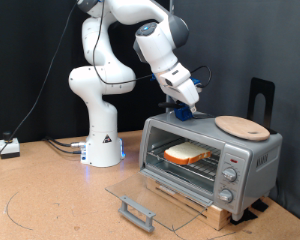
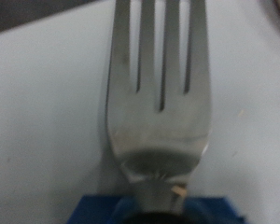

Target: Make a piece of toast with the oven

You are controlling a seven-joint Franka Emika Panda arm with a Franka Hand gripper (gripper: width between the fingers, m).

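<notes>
— Toast [image 1: 187,153] is inside the oven [image 1: 212,160], lying flat on the wire rack [image 1: 186,165], pale face up with its brown crust showing along the edges.

— And the door?

— Door [image 1: 150,195] is dropped all the way down, its glass lying level in front of the oven, with the grey handle [image 1: 136,212] at the near edge, towards the exterior view's bottom.

— Where's the arm?

— White arm [image 1: 108,75] stands on the table [image 1: 50,200] at the exterior view's left and bends over to the oven's top. Its gripper [image 1: 187,100] hangs just above the back left part of the oven roof, near something blue there that I can't make out well.

— Is it carrying anything?

— From the wrist view, a metal fork [image 2: 159,93] fills the picture, tines pointing away from the hand, its neck running into a blue piece [image 2: 159,207] at the hand. But the claw is wide open, not clenched on the fork, though the fingers themselves aren't plainly visible.

— Anything else up there?

— Round wooden plate [image 1: 242,127] sits on the oven roof towards the exterior view's right, apart from the gripper. Two knobs [image 1: 230,174] run down the oven's right front panel.
</notes>
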